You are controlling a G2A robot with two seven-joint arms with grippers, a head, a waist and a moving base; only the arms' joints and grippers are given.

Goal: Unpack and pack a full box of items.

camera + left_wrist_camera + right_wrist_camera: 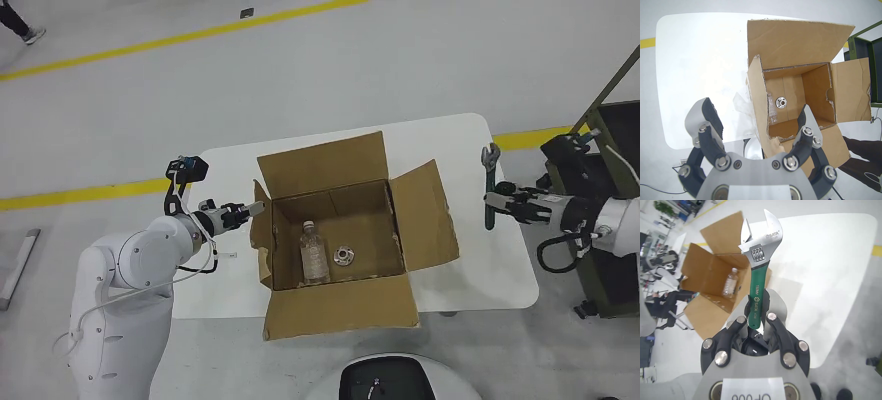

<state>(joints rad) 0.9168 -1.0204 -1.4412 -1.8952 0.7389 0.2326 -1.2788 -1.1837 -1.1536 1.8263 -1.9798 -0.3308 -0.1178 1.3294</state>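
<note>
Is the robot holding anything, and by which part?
The right end effector grips the wrench by the lower end of its green handle; the left end effector holds nothing.

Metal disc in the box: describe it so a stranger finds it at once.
An open cardboard box stands on the white table. On its floor lie a clear bottle and, beside it, the disc. The disc is small, round, shiny metal with a centre hole; the bottle is long and see-through.

wrench (757, 279) handle: white lettering, numerals | wrench head: stamped lettering | white label (752, 390): cut-off characters
</note>
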